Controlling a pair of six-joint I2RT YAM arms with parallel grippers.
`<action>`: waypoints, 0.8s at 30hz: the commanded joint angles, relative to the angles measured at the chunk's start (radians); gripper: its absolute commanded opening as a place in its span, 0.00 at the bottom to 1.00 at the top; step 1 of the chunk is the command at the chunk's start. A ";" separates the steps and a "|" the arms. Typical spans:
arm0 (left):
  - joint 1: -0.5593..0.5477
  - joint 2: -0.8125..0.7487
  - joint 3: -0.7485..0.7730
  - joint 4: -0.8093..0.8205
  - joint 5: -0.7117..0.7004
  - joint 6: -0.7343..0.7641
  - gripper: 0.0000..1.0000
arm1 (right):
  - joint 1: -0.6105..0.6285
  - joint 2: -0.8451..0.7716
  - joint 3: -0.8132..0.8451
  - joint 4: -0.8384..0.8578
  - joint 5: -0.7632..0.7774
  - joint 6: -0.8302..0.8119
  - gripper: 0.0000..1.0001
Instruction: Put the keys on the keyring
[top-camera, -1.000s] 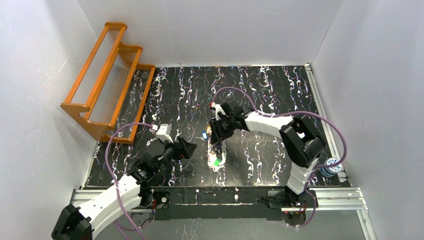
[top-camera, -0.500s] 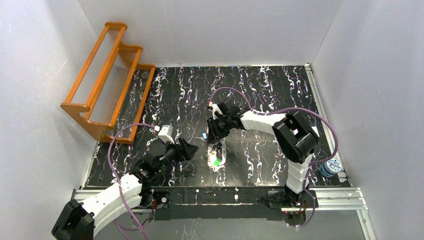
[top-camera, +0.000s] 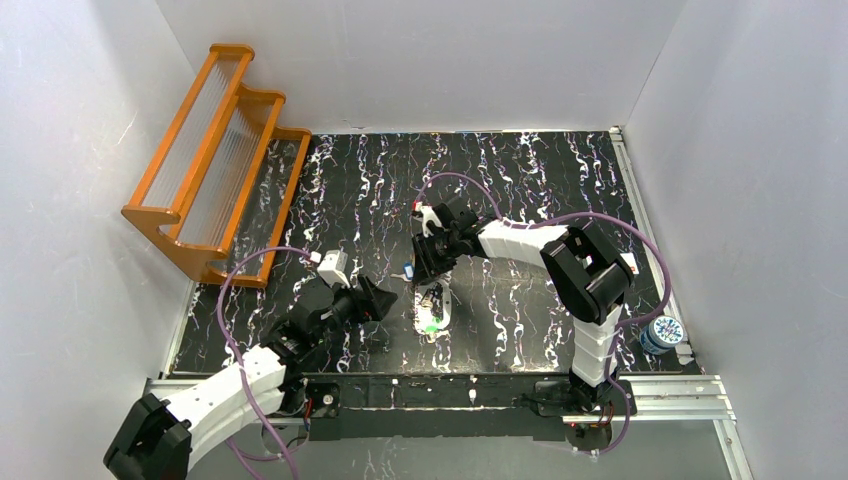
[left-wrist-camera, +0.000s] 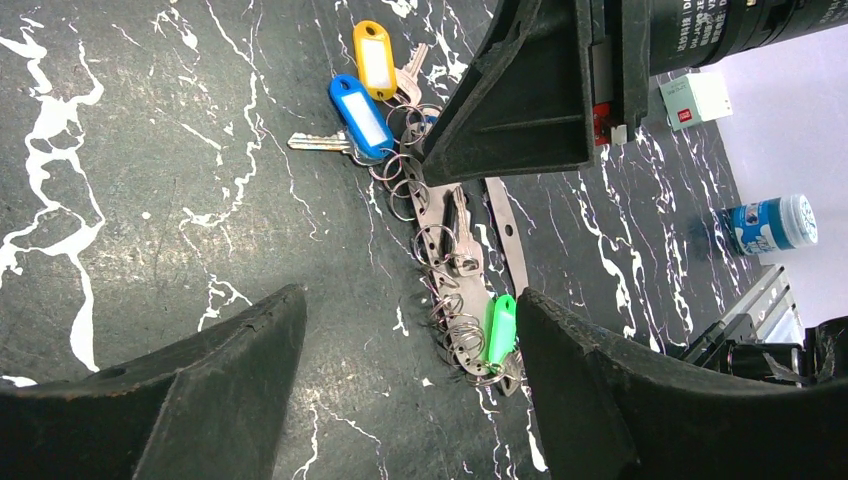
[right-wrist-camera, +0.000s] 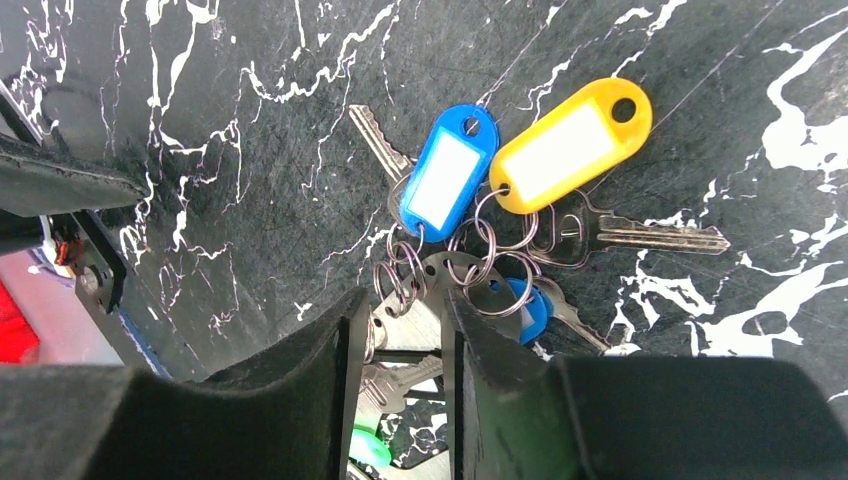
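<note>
Straddling one end of the flat grey metal keyring (top-camera: 434, 300) on the black marbled table (top-camera: 540, 170), right gripper (right-wrist-camera: 402, 300) jaws narrow, tighter than a second ago, grip unclear, blue-tagged key (right-wrist-camera: 445, 170), yellow-tagged key (right-wrist-camera: 570, 145) and green-tagged key (left-wrist-camera: 500, 325) clustered along it, tag inserts blank, left gripper (left-wrist-camera: 410, 300) wide and empty nearby, orange wooden stepped rack (top-camera: 215, 160) rear-left, blue-labelled jar (top-camera: 661, 333) right, print unreadable

Both the left arm (top-camera: 225, 390) and the right arm (top-camera: 520, 238) are built from glossy white shell links joined by bulky black joint housings, and a thin purple cable (top-camera: 222, 288) loops loosely beside each one. The left claw (left-wrist-camera: 405, 300) has two broad, wedge-shaped fingers (left-wrist-camera: 200, 400) in matte black with a slightly grainy finish. The right claw (right-wrist-camera: 405, 305) has the same black wedges, with a triangular recess on the outer face. A small white camera box (top-camera: 331, 265) sits at the left wrist. A black barrel (left-wrist-camera: 720, 20) printed with white lettering sits behind the right claw.
</note>
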 joint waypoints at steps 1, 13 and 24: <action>0.000 0.013 -0.015 0.042 0.010 -0.010 0.73 | -0.001 -0.047 -0.005 -0.009 0.019 -0.026 0.42; 0.000 0.163 -0.031 0.237 0.081 -0.061 0.62 | -0.002 -0.055 -0.040 -0.009 -0.028 0.008 0.25; 0.000 0.283 -0.003 0.293 0.092 -0.046 0.59 | 0.000 -0.024 -0.044 0.070 -0.171 0.076 0.19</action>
